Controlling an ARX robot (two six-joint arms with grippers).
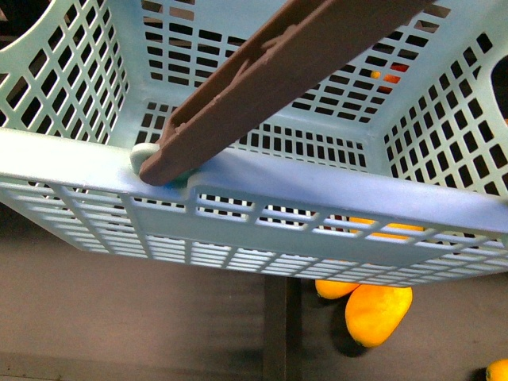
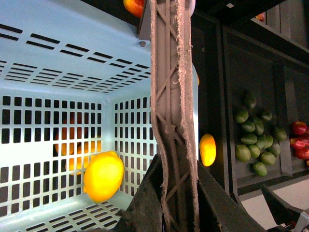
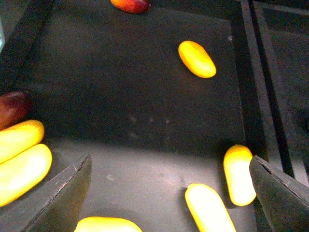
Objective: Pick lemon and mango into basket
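Note:
The turquoise basket (image 1: 333, 208) hangs close to the front camera, its brown handle (image 1: 286, 71) swung across it. My left gripper (image 2: 176, 198) is shut on that handle (image 2: 171, 96). Inside the basket (image 2: 48, 58), a bright-yellow lemon (image 2: 103, 175) lies on the slotted floor near a corner. My right gripper (image 3: 169, 166) is open above a dark bin floor. One mango (image 3: 208, 209) lies between its fingers and another mango (image 3: 238, 174) rests by the right finger. A further mango (image 1: 377, 311) shows below the basket in the front view.
More yellow mangoes (image 3: 21, 162) lie at one side of the bin, with a lone one (image 3: 197, 58) further off. Red-blushed fruit (image 3: 130, 5) and a dark red one (image 3: 12, 107) sit at the edges. Green limes (image 2: 253, 135) and red fruit (image 2: 300, 140) fill bins behind dividers (image 2: 223, 96).

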